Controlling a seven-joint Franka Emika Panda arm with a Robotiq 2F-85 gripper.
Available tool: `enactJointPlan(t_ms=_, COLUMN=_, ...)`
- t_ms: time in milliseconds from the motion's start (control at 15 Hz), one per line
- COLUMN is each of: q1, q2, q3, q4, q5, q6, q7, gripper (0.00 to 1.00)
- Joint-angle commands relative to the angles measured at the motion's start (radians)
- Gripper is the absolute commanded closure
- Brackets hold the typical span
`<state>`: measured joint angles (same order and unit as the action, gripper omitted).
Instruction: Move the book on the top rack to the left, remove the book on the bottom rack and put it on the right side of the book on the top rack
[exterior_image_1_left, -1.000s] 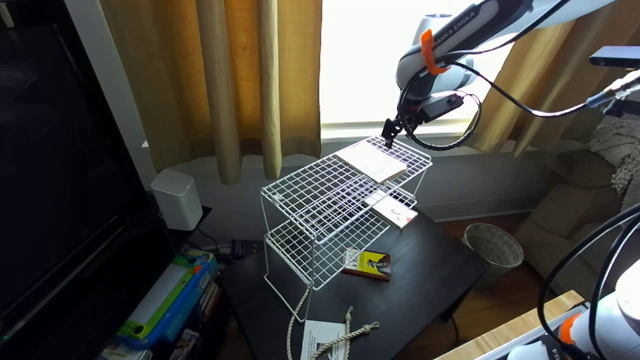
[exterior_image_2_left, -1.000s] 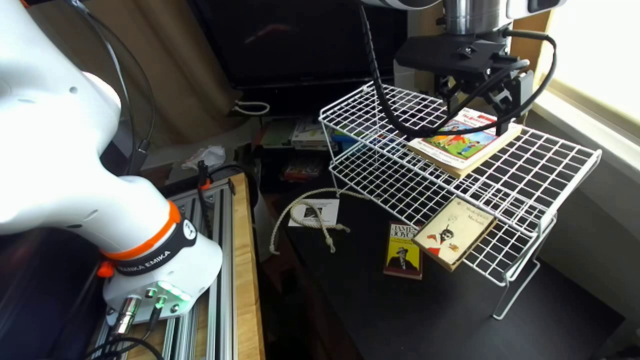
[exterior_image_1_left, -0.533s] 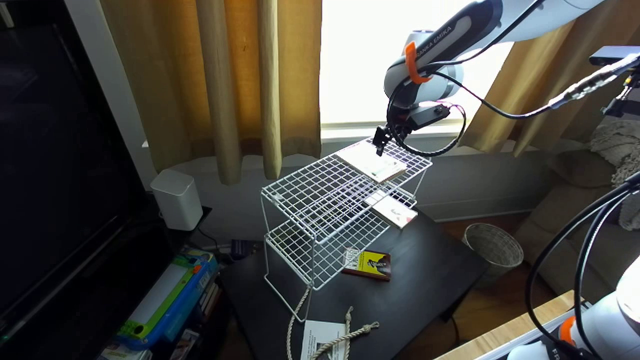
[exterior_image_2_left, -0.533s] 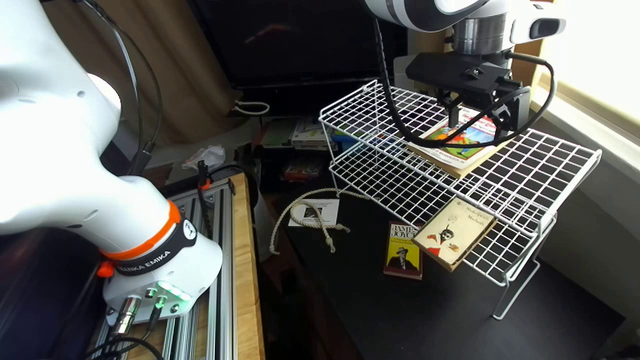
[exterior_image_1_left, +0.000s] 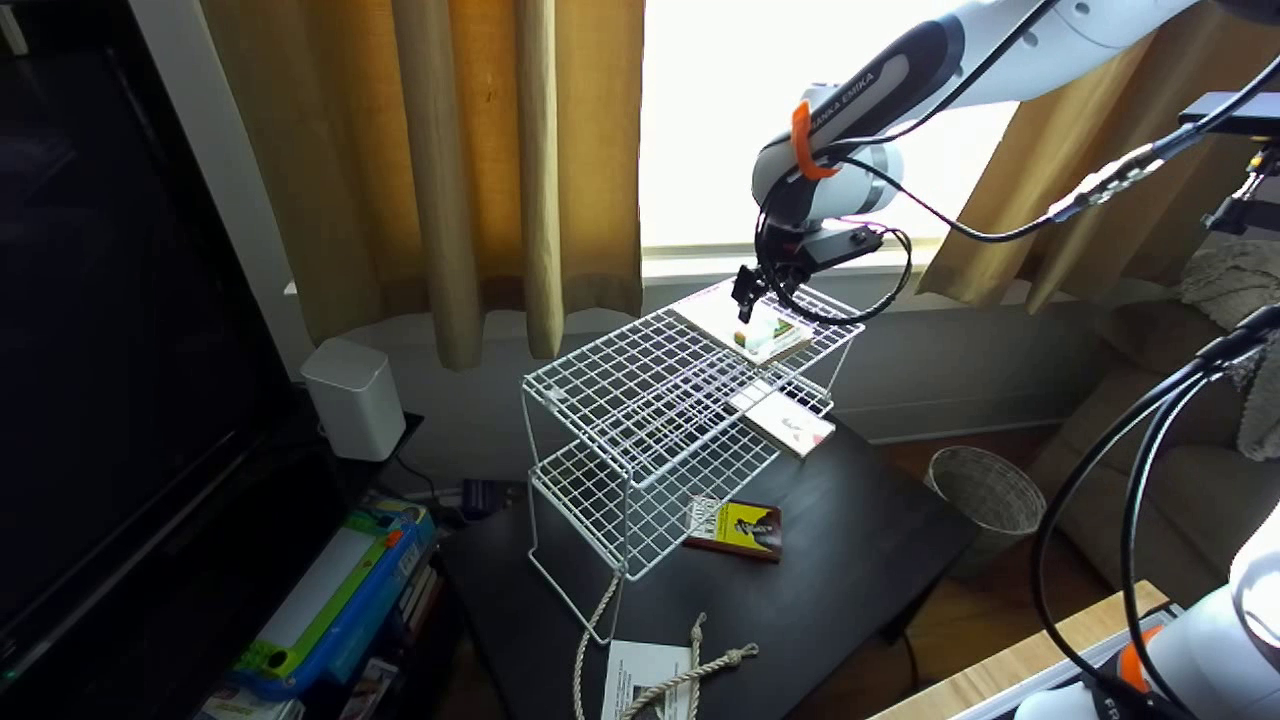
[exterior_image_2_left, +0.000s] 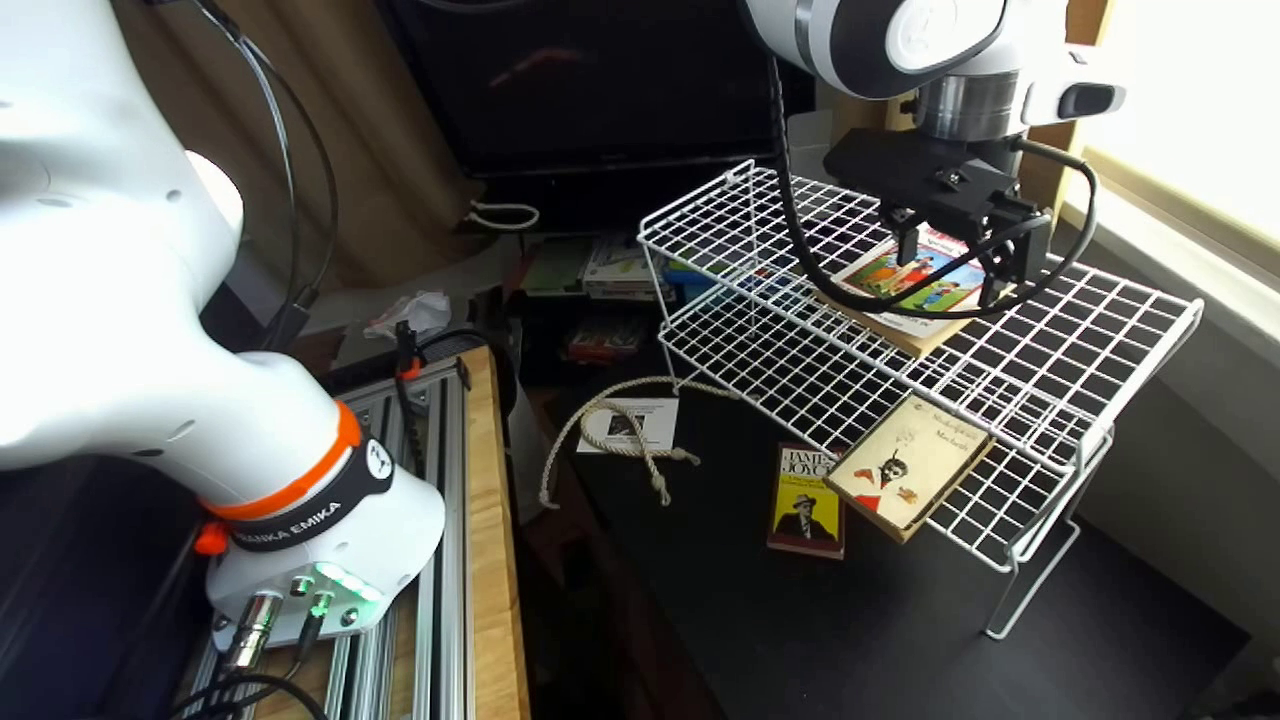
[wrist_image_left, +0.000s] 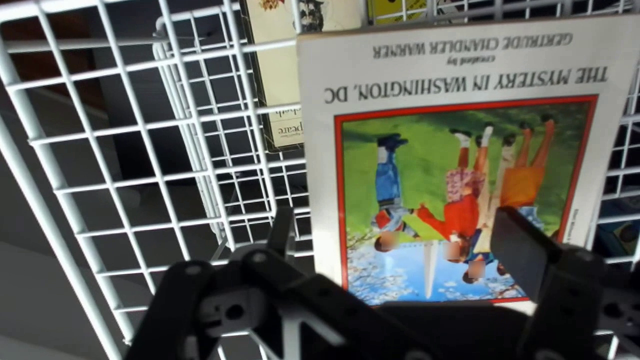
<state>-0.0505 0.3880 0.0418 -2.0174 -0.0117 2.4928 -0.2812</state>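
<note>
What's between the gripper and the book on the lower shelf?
The top rack and the white-bordered book on it: in the wrist view, both partly hide the book on the bottom rack. The open gripper hangs over them.

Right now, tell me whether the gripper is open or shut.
Open. In the wrist view, the gripper has its fingers wide apart, the top book showing between.

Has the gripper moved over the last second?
Yes: in both exterior views the gripper has come down, closer to the unmoved top rack.
</note>
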Motion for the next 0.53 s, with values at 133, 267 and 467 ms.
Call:
enactJointPlan(t_ms=133, q1=-0.045, q2=0.024, q3=0.034, q4=0.007, q5=0.075, q6=0.019, q7=-0.071, gripper=0.00)
enactJointPlan(t_ms=267, q1=-0.059, q2=0.028, q3=0.046, q4=0.006, q5=0.101, q6=0.024, q7=-0.102, gripper=0.00)
enactJointPlan(t_ms=467, q1=-0.079, q2=0.038, q3=0.065, q4=0.010, q5=0.139, q6=0.028, q7=-0.150, gripper=0.00)
